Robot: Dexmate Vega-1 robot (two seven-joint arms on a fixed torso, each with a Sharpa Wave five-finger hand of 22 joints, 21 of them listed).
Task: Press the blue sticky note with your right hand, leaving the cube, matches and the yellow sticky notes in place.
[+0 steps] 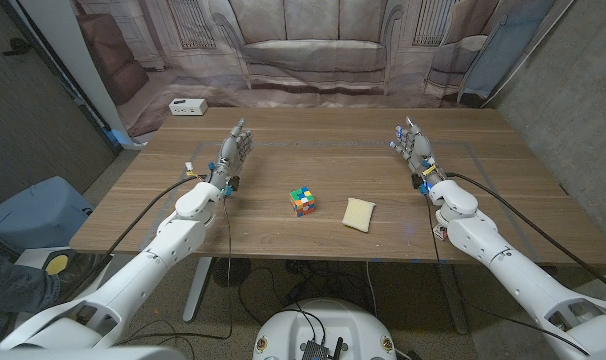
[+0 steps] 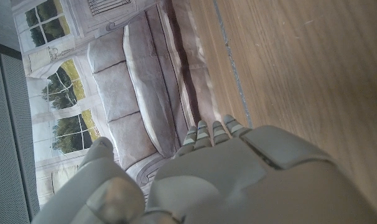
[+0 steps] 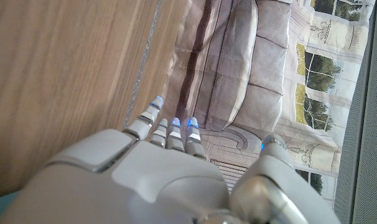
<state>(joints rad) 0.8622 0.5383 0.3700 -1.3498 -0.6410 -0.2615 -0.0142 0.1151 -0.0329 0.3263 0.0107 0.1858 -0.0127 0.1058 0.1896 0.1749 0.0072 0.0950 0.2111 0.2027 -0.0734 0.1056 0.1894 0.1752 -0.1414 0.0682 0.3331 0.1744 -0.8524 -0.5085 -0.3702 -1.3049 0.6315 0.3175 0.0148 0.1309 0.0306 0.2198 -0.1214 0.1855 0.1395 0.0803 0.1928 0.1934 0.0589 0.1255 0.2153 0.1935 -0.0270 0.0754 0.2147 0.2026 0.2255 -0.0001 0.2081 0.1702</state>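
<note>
Right hand [image 1: 413, 145] open, holds nothing, near table [image 1: 503, 215] right-far corner. No blue sticky note visible — only yellow sticky notes [image 1: 359, 214] near front edge beside cube [image 1: 303, 201]. Locate target first; don't touch either.

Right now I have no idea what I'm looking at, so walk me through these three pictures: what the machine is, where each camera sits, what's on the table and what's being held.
This is a two-armed robot standing at a wooden table; each arm ends in a hand with fingers.

The wide picture comes from a camera on the robot's head, looking down. Its left hand is on the picture's left, its right hand on the right. Both are apart from the objects, fingers extended, holding nothing.

The other two pictures come from cameras on the wrists, looking along the palm of each hand: the left hand and the right hand. These views are turned, so the table looks tilted. The sofa behind is a printed backdrop.

Between the hands lie a coloured puzzle cube and a pale yellow sticky-note pad. A white box sits at the far left edge. I cannot make out a blue note or matches.
</note>
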